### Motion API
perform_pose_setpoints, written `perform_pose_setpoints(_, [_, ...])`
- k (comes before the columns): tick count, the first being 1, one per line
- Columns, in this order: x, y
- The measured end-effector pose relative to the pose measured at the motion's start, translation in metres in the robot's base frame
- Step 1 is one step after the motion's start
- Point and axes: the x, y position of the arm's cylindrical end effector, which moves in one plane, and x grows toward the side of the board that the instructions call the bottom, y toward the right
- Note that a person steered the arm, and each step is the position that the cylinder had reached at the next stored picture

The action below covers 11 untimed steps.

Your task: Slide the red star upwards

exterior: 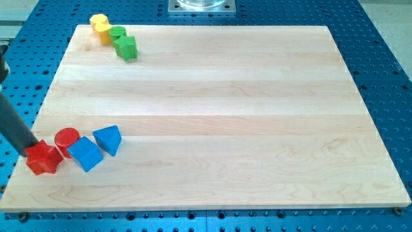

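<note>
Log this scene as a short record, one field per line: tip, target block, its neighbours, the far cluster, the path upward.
tip: my tip at the red star's upper-left edge
target: red star, near the board's bottom-left corner
neighbours: red cylinder to its upper right, then blue cube and blue triangular block
far cluster: yellow block, green cylinder, green block at the view's top left
path upward: no blocks directly above the star
surface: wooden board

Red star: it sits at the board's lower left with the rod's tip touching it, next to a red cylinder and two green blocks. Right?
Not quite. The camera view shows the two blocks beside the red star and red cylinder are blue: a blue cube and a blue triangular block. My tip does meet the star.
</note>
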Motion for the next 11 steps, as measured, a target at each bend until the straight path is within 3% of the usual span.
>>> perform_pose_setpoints(1, [0.05,-0.001])
perform_pose_setpoints(2, [0.071,0.018])
perform_pose_setpoints(3, [0.048,0.049])
perform_pose_setpoints(4, [-0.006,0.028])
perform_pose_setpoints(5, [-0.02,0.027])
perform_pose_setpoints(6, [-0.106,0.027])
perform_pose_setpoints(7, [-0.14,0.032])
perform_pose_setpoints(8, [-0.084,0.017])
perform_pose_setpoints(10, [-0.167,-0.001])
perform_pose_setpoints(11, [-0.17,-0.017])
